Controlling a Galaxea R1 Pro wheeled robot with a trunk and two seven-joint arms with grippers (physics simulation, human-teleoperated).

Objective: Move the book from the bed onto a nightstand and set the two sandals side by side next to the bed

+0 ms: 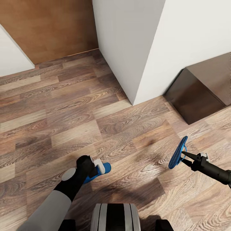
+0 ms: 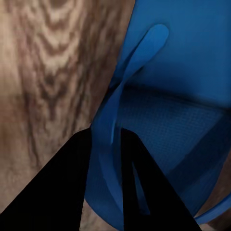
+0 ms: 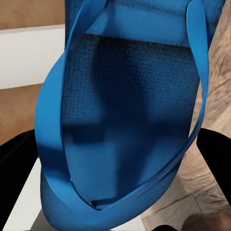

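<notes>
i hold one blue sandal [image 1: 177, 156] in my right pincer [image 1: 186, 158], another sandal [image 1: 102, 169] in my left pincer [image 1: 96, 169]; a white wall corner [image 1: 133, 64] and a brown box [image 1: 199, 93] stand ahead on the wood floor [image 1: 64, 122].

No lettering, label, brand mark or number can be read anywhere, neither on the blue sandals [image 1: 178, 157], the wood-plank floor [image 1: 64, 106], nor the white walls [image 1: 179, 41].
</notes>
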